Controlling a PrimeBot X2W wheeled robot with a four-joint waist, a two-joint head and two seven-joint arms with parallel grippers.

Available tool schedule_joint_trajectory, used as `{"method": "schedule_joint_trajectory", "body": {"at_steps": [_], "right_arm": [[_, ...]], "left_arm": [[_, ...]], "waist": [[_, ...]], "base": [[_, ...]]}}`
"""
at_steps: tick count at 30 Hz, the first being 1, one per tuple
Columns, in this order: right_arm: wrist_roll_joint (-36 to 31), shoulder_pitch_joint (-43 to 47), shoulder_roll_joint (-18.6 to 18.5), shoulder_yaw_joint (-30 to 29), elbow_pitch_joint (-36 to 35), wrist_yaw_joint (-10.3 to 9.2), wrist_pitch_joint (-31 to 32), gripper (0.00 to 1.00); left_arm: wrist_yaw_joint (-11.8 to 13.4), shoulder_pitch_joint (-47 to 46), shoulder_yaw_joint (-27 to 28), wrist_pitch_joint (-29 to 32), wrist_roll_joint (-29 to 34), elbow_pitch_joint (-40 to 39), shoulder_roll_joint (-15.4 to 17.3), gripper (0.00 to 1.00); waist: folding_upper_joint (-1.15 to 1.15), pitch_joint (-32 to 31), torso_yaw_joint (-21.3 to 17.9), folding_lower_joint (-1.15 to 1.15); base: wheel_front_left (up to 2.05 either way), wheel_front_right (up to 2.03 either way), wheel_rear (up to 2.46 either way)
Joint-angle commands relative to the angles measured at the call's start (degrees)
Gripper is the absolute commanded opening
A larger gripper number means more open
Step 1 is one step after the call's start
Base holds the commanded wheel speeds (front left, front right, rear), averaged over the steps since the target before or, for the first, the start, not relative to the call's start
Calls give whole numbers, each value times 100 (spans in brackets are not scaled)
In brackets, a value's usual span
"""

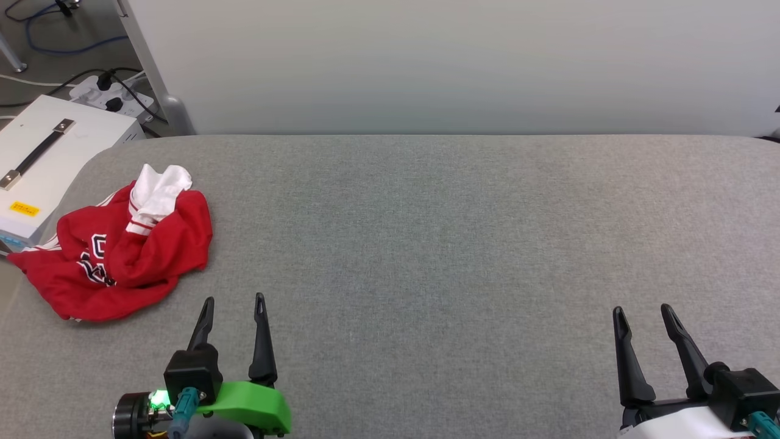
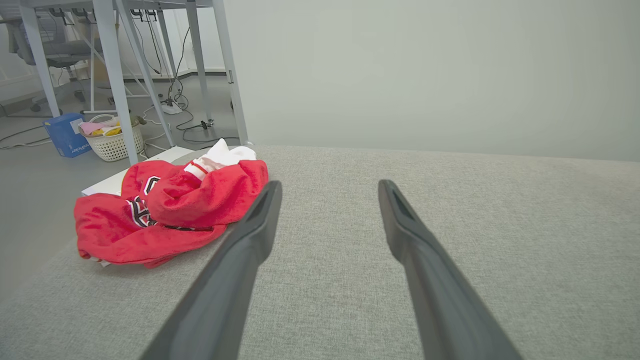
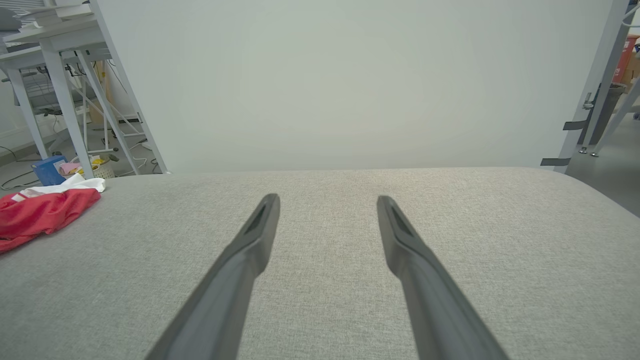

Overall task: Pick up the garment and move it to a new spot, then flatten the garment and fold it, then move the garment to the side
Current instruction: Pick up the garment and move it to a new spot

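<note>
The garment (image 1: 122, 250) is a red shirt with a white sleeve on top, lying crumpled near the left edge of the grey table (image 1: 457, 244). Black and white lettering shows in its folds. My left gripper (image 1: 234, 299) stands open near the front edge, just right of and below the garment, touching nothing. In the left wrist view the garment (image 2: 165, 215) lies left of the open left gripper (image 2: 330, 186). At the front right, my right gripper (image 1: 641, 310) is open and empty. The right wrist view has the right gripper (image 3: 327, 200) over bare cloth, with the garment (image 3: 42, 215) at far left.
A white box with a black handle (image 1: 49, 158) sits off the table's left edge, beside a power strip with cables (image 1: 113, 94). A pale wall panel (image 1: 457, 61) stands behind the table. Metal table legs (image 2: 115, 75) and a white basket (image 2: 115, 142) are on the floor beyond.
</note>
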Motion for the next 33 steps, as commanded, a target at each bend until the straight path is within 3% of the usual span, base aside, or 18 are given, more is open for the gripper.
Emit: {"method": "schedule_joint_trajectory", "body": {"at_steps": [1,14,33], "right_arm": [[40,89,8,7,-20,-5,-52,100],[-24,76,8,116,-54,-5,-52,100],[-226,-31,8,270,-102,-5,-52,100]], "left_arm": [[37,77,-7,-39,-24,29,-25,100],[47,-35,87,-39,-69,38,-25,100],[49,-163,283,-39,-255,123,-25,100]], "waist": [[0,-7,11,0],[0,92,523,0],[0,261,1865,0]], "base": [[0,0,0],[0,0,0],[0,0,0]]}}
